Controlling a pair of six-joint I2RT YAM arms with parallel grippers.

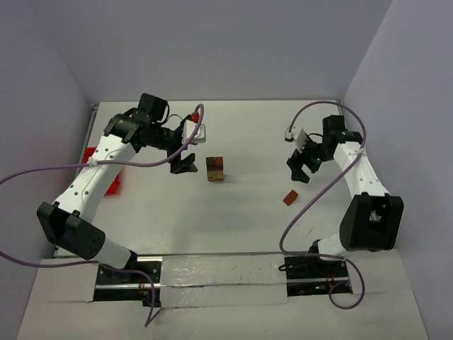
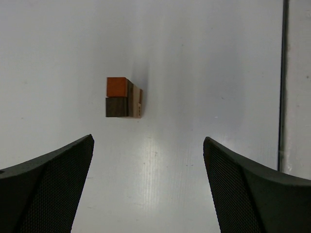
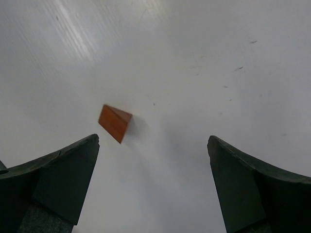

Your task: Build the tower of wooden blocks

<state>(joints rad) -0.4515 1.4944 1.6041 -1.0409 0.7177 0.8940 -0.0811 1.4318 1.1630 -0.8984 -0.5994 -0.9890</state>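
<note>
The left gripper (image 1: 184, 164) is hanging empty with jaws spread wide, the tower (image 2: 124, 97) standing just ahead of its fingertips, clear so nothing nudges it. The right gripper (image 1: 303, 168) is gaping too, with a loose block (image 3: 114, 123) lying just ahead, likely the next pick.

Tower (image 1: 215, 168) sits mid-table (image 1: 241, 227), with the left gripper (image 1: 185, 167) just beside it on its left, not touching. Loose block (image 1: 290, 197) lies apart, right of the tower and nearer the bases. Right gripper (image 1: 300, 172) is near it on the far side. Bin (image 1: 113, 185) is at the left edge, partly under the left arm.
</note>
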